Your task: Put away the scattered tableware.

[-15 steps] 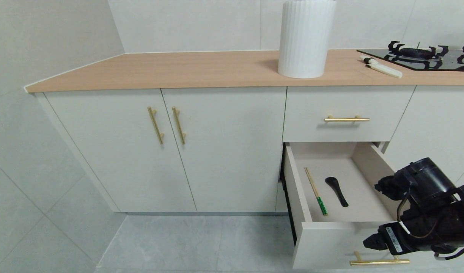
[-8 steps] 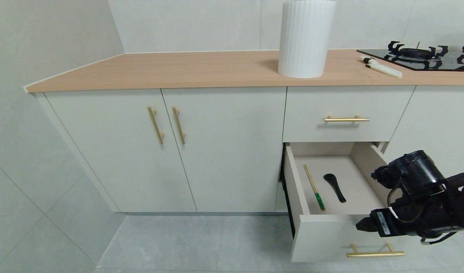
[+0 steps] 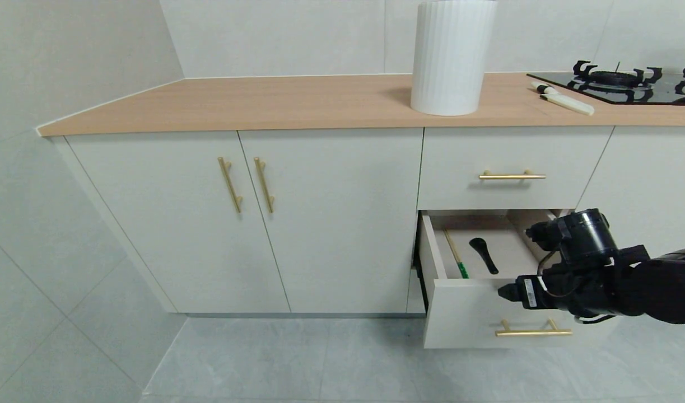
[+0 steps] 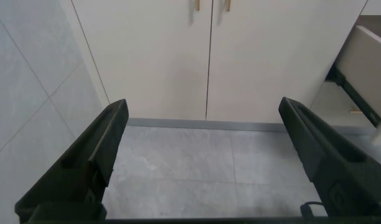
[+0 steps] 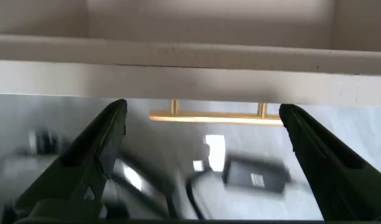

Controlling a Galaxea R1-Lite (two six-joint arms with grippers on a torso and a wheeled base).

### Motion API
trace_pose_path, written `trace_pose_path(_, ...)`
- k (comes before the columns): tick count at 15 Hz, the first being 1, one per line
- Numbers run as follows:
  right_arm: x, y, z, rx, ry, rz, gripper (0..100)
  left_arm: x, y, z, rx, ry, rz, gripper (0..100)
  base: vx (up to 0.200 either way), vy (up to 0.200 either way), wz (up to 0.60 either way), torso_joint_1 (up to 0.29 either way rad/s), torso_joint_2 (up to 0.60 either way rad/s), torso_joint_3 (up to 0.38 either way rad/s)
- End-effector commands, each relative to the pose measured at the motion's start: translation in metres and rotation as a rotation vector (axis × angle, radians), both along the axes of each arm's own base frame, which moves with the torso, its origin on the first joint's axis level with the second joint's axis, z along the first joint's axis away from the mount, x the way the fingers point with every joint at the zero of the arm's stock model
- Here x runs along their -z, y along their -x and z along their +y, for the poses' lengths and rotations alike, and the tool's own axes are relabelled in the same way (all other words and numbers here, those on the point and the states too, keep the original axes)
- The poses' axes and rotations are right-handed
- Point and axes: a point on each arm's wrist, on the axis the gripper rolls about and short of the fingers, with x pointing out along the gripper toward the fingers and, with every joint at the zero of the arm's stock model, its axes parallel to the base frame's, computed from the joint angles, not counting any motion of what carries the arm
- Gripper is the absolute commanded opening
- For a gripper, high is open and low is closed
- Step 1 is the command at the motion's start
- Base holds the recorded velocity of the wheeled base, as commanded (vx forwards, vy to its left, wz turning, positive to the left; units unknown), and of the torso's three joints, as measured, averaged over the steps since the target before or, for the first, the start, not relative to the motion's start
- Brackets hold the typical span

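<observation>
Since a second ago the lower drawer [image 3: 465, 313] has slid part of the way back into the cabinet, and the right gripper [image 3: 507, 292] has travelled in with it, now sitting at the upper part of the drawer's front panel, just above its gold handle [image 3: 532, 331]. From the right wrist, that panel [image 5: 190, 74] and handle [image 5: 209, 116] fill the space ahead of the right gripper [image 5: 203, 162], whose jaws stand spread wide with nothing between them.

Inside the drawer lie the chopsticks [image 3: 454, 254] along the left wall and the black spoon [image 3: 484, 255] just beside them, not touching. The right arm hides the drawer's right-hand wall.

The left gripper [image 4: 203, 162] hangs low over the tiled floor [image 4: 178, 168], jaws also spread and holding nothing, facing the double cabinet doors [image 4: 209, 50].

Above, the upper drawer [image 3: 510, 157] is shut. On the countertop [image 3: 264, 103] stand a white ribbed canister [image 3: 453, 56], a sheathed knife [image 3: 563, 99] and, at the far right, a gas hob [image 3: 628, 84]
</observation>
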Motion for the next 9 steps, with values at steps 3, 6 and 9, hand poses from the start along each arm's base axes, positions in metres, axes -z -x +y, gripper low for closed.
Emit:
trace_pose_path(3, 0.029, -0.027, -0.005, 0.045, -0.006, -0.060, 100, 0.000, 0.000, 0.000, -0.001, 0.001, -0.001, 100, 0.000, 0.000, 0.00, 0.000, 0.00, 0.000)
trace_pose_path(6, 0.048, -0.047, -0.007, 0.092, -0.006, -0.156, 100, 0.000, 0.000, 0.000, -0.001, 0.001, 0.000, 100, 0.000, 0.000, 0.00, 0.000, 0.00, 0.000)
trace_pose_path(9, 0.059, -0.062, -0.013, 0.134, -0.015, -0.262, 100, 0.000, 0.000, 0.000, -0.001, 0.001, 0.000, 100, 0.000, 0.000, 0.00, 0.000, 0.00, 0.000)
